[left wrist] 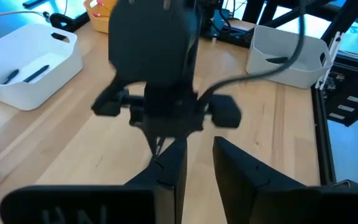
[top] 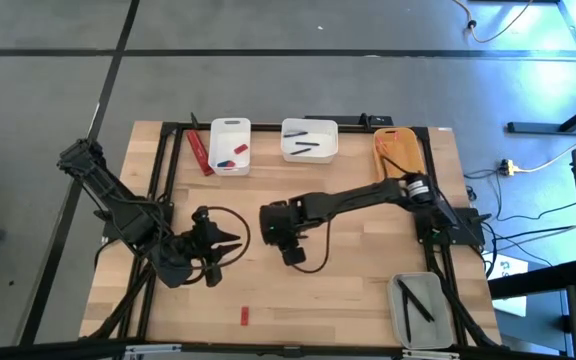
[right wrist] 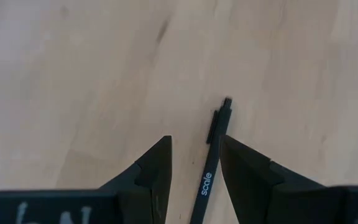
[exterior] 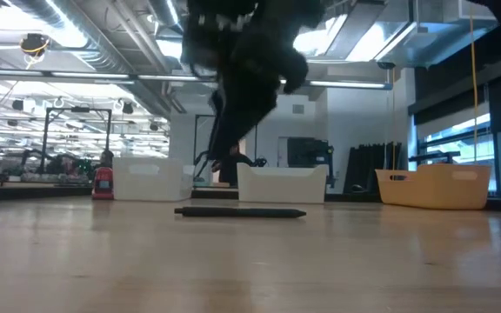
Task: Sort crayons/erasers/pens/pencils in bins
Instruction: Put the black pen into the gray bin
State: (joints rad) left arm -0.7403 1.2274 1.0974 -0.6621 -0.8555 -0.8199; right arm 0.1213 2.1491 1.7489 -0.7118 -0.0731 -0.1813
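The right tool (right wrist: 194, 168) hung with fingers parted astride a slim black plastic pen (right wrist: 211, 163) lying at desk centre, ungrasped. Pickup step: it should descend, clench, then carry toward the twelve-o'clock wider white bin (top: 309, 152).

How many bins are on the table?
4: narrow white bin and wider white bin at the far edge, yellow-orange bin at the far right corner, grey bin at the near right corner.
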